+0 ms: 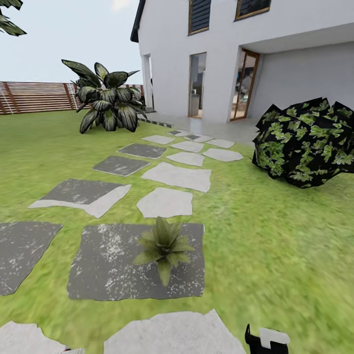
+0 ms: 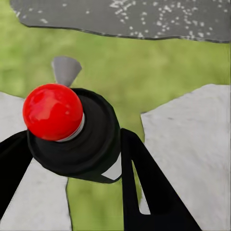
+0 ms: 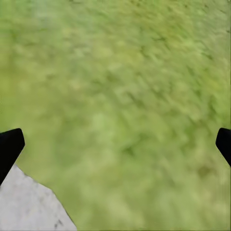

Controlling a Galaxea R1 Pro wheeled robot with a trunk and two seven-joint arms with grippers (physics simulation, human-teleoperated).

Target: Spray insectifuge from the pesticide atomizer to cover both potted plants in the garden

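Looking across the head view from the left, I see the brown slatted fence (image 1: 34, 97) at the upper left, then a dark-leaved shrub (image 1: 108, 101) standing on the lawn (image 1: 275, 236) in front of it. A run of grey stepping stones (image 1: 177, 176) leads up the middle of the frame toward the white house (image 1: 236, 54). On the dark speckled slab (image 1: 103, 265) in the lower centre sits one potted plant (image 1: 164, 247), a low rosette of pointed olive leaves, no pot to be seen. At the right stands a bushy shrub with bright green leaves (image 1: 307, 142). At the bottom edge, right of centre, a black and white piece of the robot (image 1: 268, 340) pokes in; I cannot tell which part it is.

My left wrist camera gives me what the head camera lacks: the left claw (image 2: 72, 192) clenched on the pesticide atomizer (image 2: 72, 130), seen end-on, a red ball cap on a dark round body with a grey nozzle tip above it, black fingers (image 2: 149, 187) pressing at either side. Beneath it lie grass and pale stones, with the dark speckled slab along the top of that frame.

My right wrist camera adds the right claw (image 3: 115, 144), released, its black fingertips (image 3: 9, 147) wide apart at both frame edges, nothing between them, over blurred lawn and a pale stone corner (image 3: 29, 204) at lower left.
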